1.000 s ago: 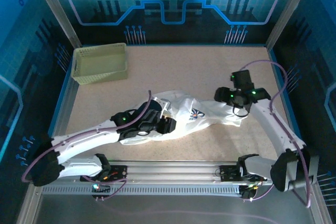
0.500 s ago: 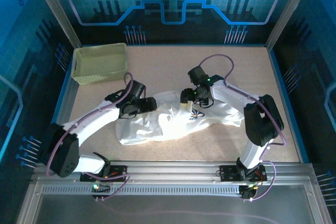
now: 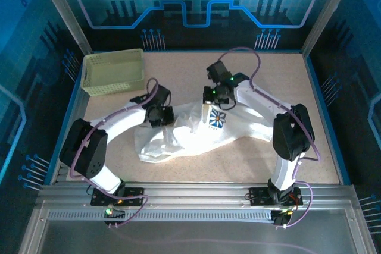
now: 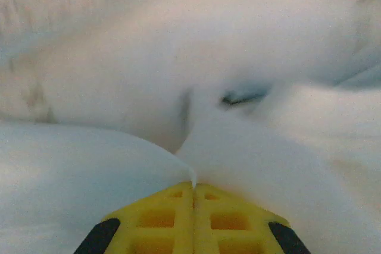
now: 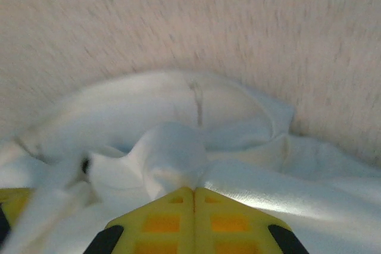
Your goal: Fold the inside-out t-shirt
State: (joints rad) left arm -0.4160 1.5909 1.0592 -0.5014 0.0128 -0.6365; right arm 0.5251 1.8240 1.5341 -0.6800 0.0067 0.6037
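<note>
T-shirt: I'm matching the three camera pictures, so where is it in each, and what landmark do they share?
Top external: t-shirt crumpled at the middle of the table.
Left wrist: t-shirt across middle and bottom, pinched in the left gripper.
Right wrist: t-shirt across the lower half, pinched in the right gripper.
Shared landmark: the speckled tan table, seen above the cloth in both wrist views.

white t-shirt (image 3: pixel 190 132) lies crumpled mid-table, blue graphic up.
</note>
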